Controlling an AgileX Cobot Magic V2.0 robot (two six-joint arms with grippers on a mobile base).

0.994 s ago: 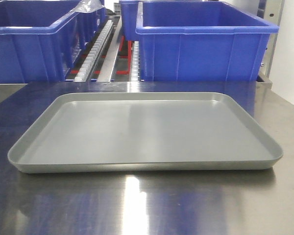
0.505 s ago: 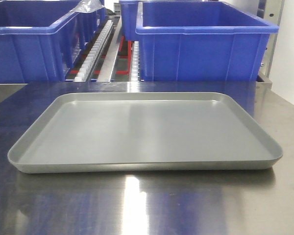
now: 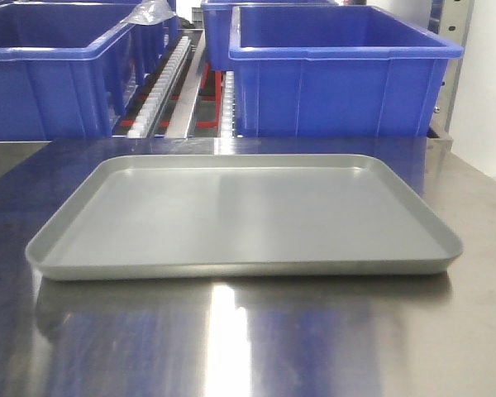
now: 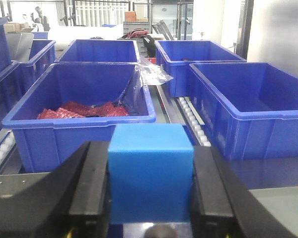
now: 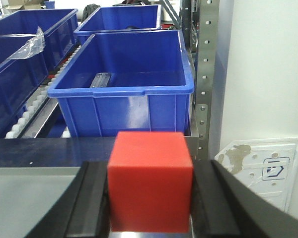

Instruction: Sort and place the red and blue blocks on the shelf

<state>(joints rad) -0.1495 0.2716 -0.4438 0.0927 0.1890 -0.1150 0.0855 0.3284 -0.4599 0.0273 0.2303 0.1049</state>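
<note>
In the left wrist view, my left gripper [image 4: 150, 148] is shut on the bright blue block [image 4: 150, 181], with a black finger pressed on each side. My right gripper [image 5: 150, 166] is likewise shut on the bright red block [image 5: 150, 183]. Both blocks are held above the steel tabletop, facing the shelf. The shelf's roller rails [image 3: 169, 78] run between the bins, and they also show as rollers [image 4: 192, 118] in the left wrist view and rollers [image 5: 27, 114] in the right wrist view. Neither gripper nor block shows in the front view.
A shallow grey tray [image 3: 240, 270] lies on the shiny tabletop [image 3: 231, 347]. Large blue bins [image 3: 339, 78] sit on the shelf. One bin [image 4: 79, 116] holds red packets; another bin [image 5: 124, 82] is nearly bare. A perforated steel post [image 5: 204, 74] and a white wall stand at the right.
In the front view the tray now looks slightly smaller and narrower. Nothing else differs.
</note>
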